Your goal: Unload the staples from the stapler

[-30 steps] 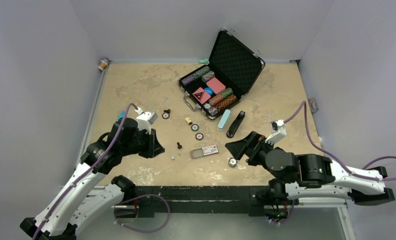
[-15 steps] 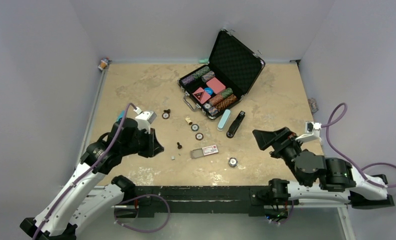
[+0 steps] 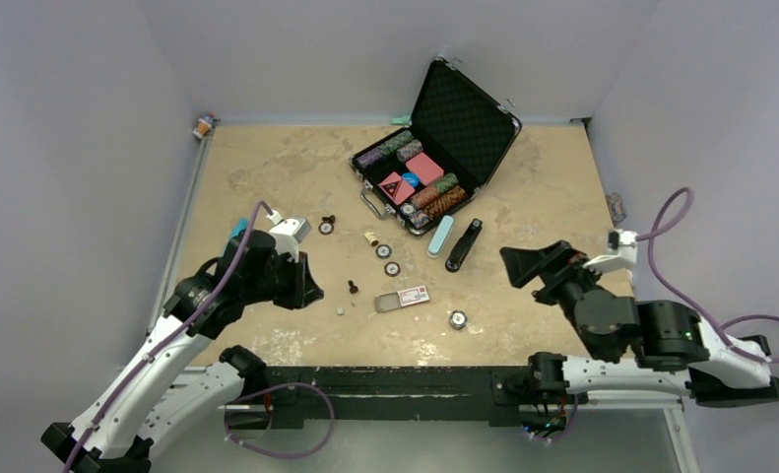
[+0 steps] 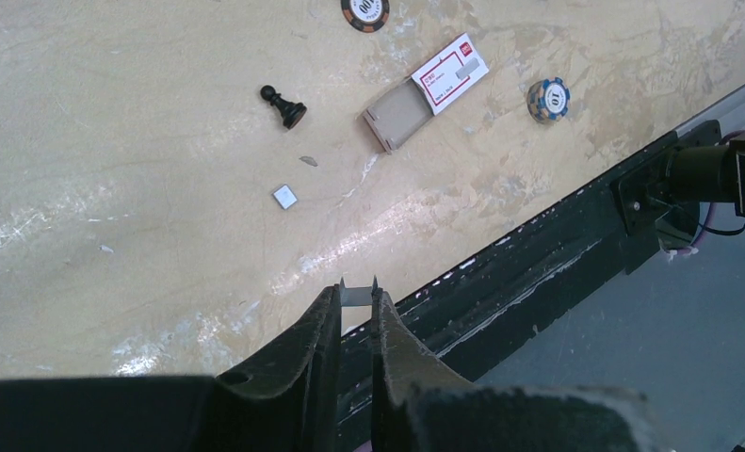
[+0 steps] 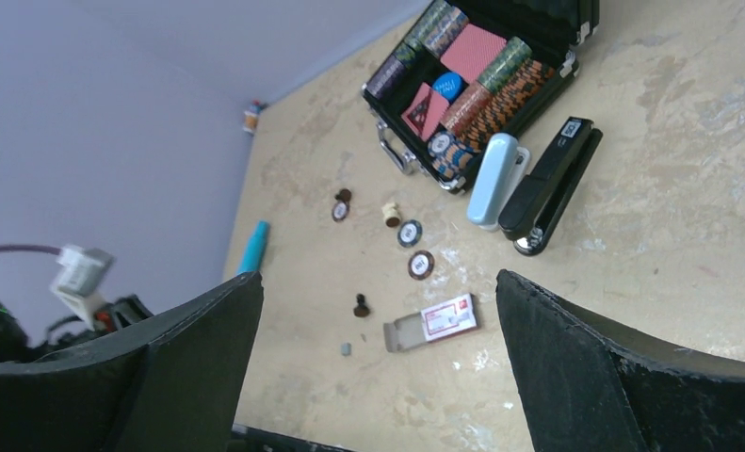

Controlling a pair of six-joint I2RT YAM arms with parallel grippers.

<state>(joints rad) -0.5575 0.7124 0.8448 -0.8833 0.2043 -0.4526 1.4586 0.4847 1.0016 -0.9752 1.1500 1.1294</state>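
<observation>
Pale lilac walls [image 3: 90, 79] on three sides. Bench [image 3: 267, 168] of tan, mottled, scuffed sheet.

Overhead view.
- One black hard case [image 3: 464, 113], lid raised and foam-lined, packed with rows of striped chips and two pink flat packs.
- One stapler [image 3: 463, 244], slim and black, lying flat on the bench just in front of the case.
- One pale teal rounded oblong [image 3: 441, 236], just beside the stapler.
- Four loose chips [image 3: 383, 251], scattered nearer.
- One black pawn [image 3: 352, 287].
- One small card box [image 3: 403, 298], tray half slid out.
- Left pincer [image 3: 306, 288], over the near left of the bench.
- Right pincer [image 3: 525, 266], over the near right, apart from the stapler.

Left wrist view.
- Left pincer [image 4: 358, 303], drawn nearly together and clamped on the staples [image 4: 358, 295]: one tiny silvery strip, two prongs upturned, held over the bench's near edge.
- Pawn, glossy, on its side.
- Card box with a red-and-white label, print too small to read.
- One blue-and-tan chip marked "10".
- One small pale square [image 4: 284, 196].
- One black metal rail [image 4: 538, 245] along the bench edge.

Right wrist view.
- Right pincer [image 5: 378, 282], fingers wide apart with nothing between them.
- Stapler, at some distance, with a white patch at its far end; the marking is unreadable.
- Teal oblong, smooth, alongside the stapler.
- Three chips showing, with the pawn and the box.
- One teal stick [image 5: 253, 247] at the far left.
</observation>
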